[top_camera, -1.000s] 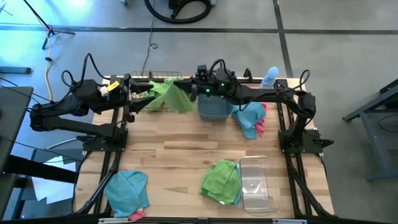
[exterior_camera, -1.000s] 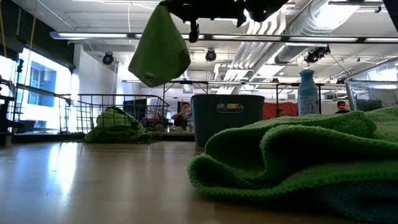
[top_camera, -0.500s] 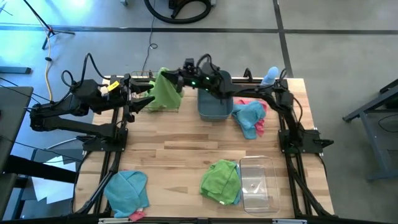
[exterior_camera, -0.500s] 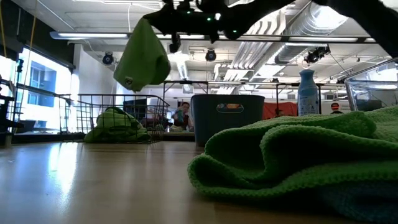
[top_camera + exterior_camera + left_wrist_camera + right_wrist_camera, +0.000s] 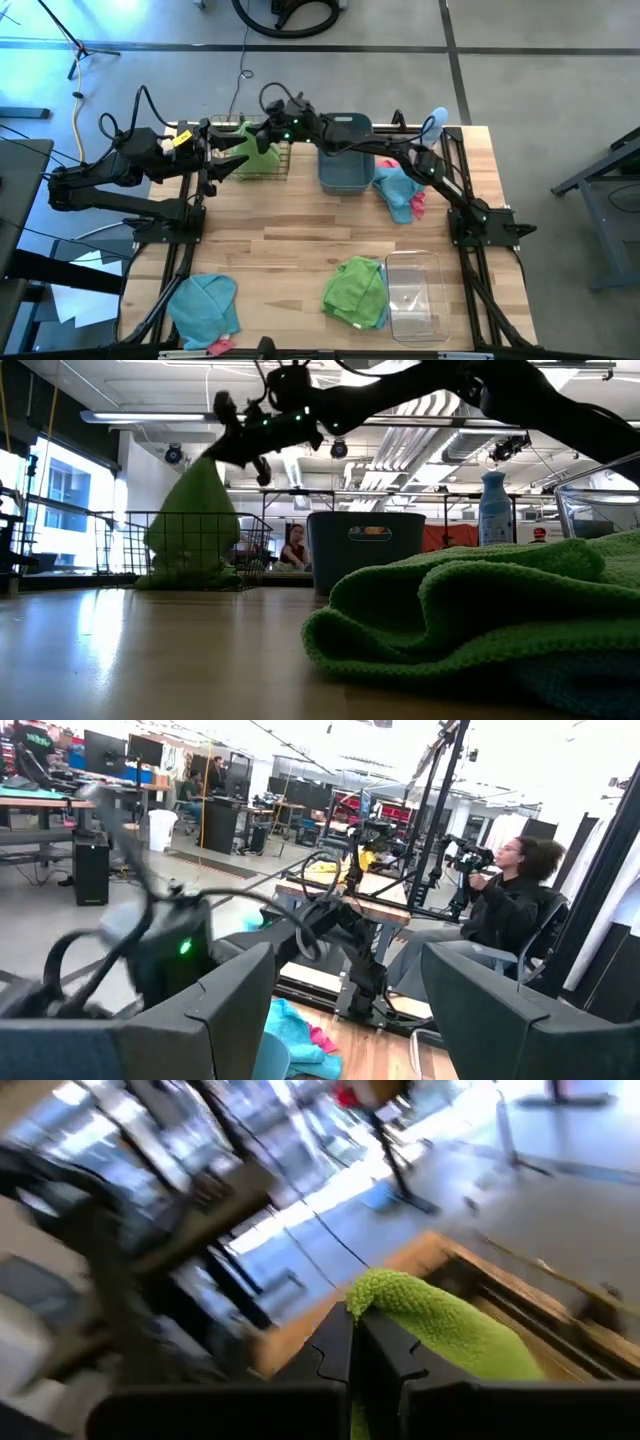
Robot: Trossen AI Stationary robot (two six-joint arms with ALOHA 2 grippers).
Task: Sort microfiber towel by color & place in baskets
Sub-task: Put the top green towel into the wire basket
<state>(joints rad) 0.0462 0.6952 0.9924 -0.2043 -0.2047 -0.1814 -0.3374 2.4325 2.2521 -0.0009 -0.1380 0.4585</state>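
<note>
Lime green towel [image 5: 262, 152] hanging into copper wire basket [image 5: 277, 166].

lime green towel [image 5: 258, 152] over the copper wire basket [image 5: 282, 162], grey-blue tub [image 5: 345, 168] beside it, light blue towel [image 5: 204, 305] near front.

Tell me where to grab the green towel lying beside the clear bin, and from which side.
Pinch the green towel at its raised, bunched fold near the middle, coming straight down from above. It lies crumpled on the table, so the folds give the fingers a ridge. Keep to the side away from the clear bin, whose wall sits right against it.
</note>
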